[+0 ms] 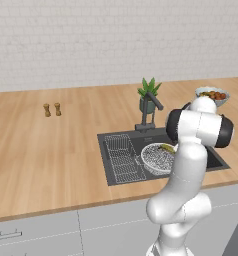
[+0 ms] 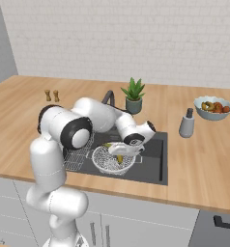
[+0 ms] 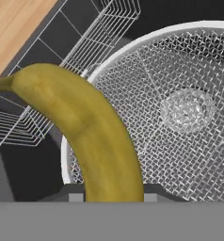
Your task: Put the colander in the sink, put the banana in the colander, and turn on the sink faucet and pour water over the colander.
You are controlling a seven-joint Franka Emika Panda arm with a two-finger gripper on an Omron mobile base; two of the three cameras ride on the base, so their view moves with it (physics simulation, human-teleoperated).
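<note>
1. The jaws [image 2: 121, 155] are closing narrowly on the small yellow curved banana [image 3: 81, 127], gripping it around its middle, in the hand view.
2. The banana is hanging directly above the round silver wire-mesh colander [image 3: 180, 113]; its long axis is running away from the jaws, and its stem tip is reaching out past the white rim towards the flat wire rack [image 3: 92, 40].
3. The colander is already sitting in the dark grey recessed sink [image 1: 218, 160], let into the wooden worktop [image 1: 46, 155].
4. Judging from this, a straight descent and release should be landing the fruit inside the mesh.
5. No brand, label or writing is showing anywhere.
</note>
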